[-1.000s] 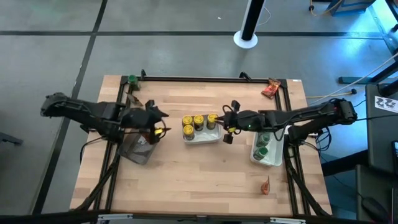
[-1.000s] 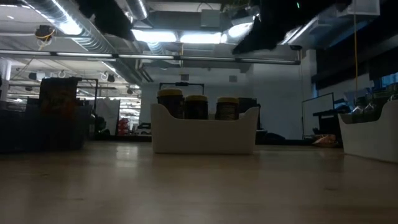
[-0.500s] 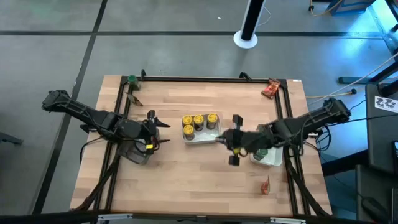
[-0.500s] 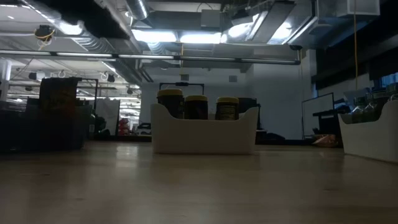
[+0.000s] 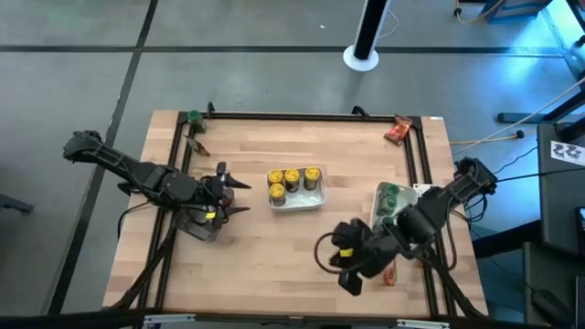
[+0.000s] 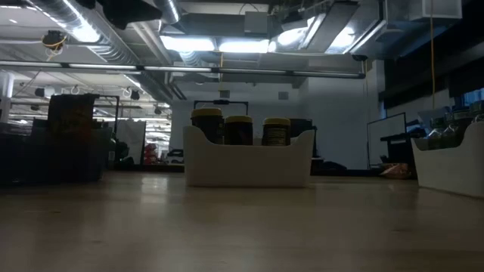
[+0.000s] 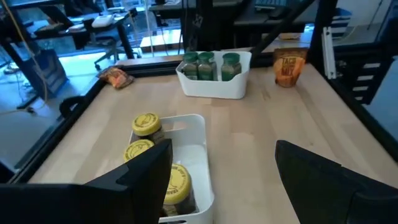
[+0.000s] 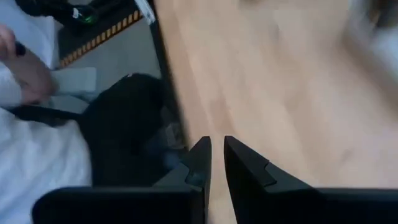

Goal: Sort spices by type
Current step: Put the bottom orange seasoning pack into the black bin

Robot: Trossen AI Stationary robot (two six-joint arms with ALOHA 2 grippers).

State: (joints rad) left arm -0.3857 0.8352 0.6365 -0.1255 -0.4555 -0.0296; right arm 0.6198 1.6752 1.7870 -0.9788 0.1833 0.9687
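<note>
Red-orange packet (image 5: 391, 272), just beside the right gripper (image 5: 349, 276), is being approached with fingers nearly pressed together, empty.

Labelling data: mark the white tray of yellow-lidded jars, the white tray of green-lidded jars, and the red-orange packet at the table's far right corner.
White tray of yellow-lidded jars (image 5: 294, 204), high view, near rim.
White tray of green-lidded jars (image 7: 211, 89), left wrist view, front wall.
Red-orange packet (image 5: 397, 131), high view, middle.

White tray (image 6: 248, 162) mid-table, four yellow-lid jars (image 6: 239, 130) standing inside. Second white tray (image 6: 448, 168) at right edge. Wooden tabletop (image 6: 227, 227) in foreground.
</note>
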